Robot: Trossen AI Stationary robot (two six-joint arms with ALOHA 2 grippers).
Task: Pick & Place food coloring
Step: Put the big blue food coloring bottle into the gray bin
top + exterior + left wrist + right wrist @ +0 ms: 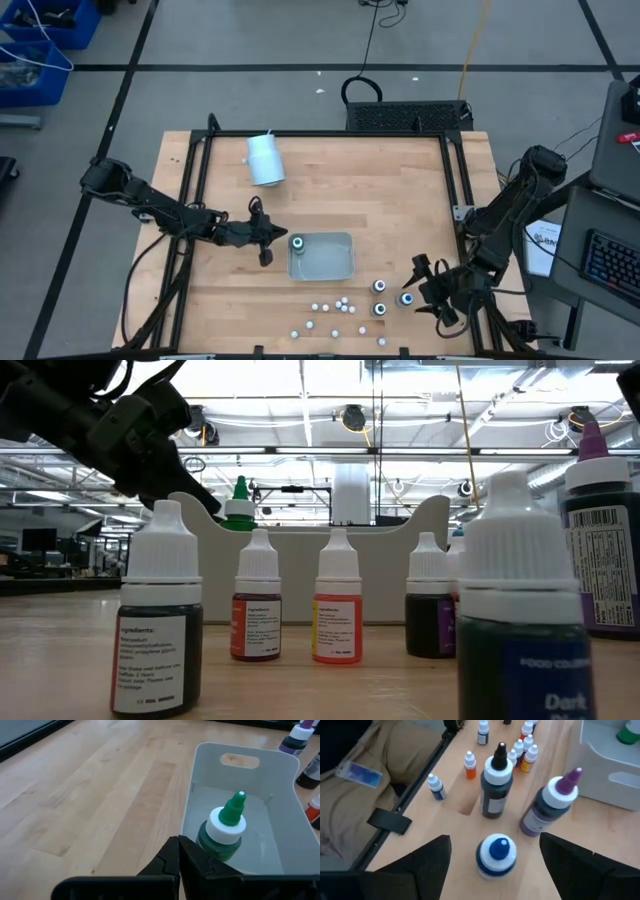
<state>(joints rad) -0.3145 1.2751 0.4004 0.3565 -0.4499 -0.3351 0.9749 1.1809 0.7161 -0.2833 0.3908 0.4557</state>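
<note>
the left gripper [268, 240] hovers just beside the grey rectangular plastic tray [335, 268], jaws closed on nothing; the green-tipped dark round bottle [223, 827] already stands in the tray's near corner. rightward, small white-capped dropper bottles [336, 305] lie scattered on the pale wooden surface [380, 190]; three more dark bottles stand beside them. the right gripper [428, 283] sits with jaws wide around the blue-tipped dark bottle [494, 855] — best to centre on it, close gently below the cap, then lift straight, clear of the purple-tipped neighbour [549, 805].
</note>
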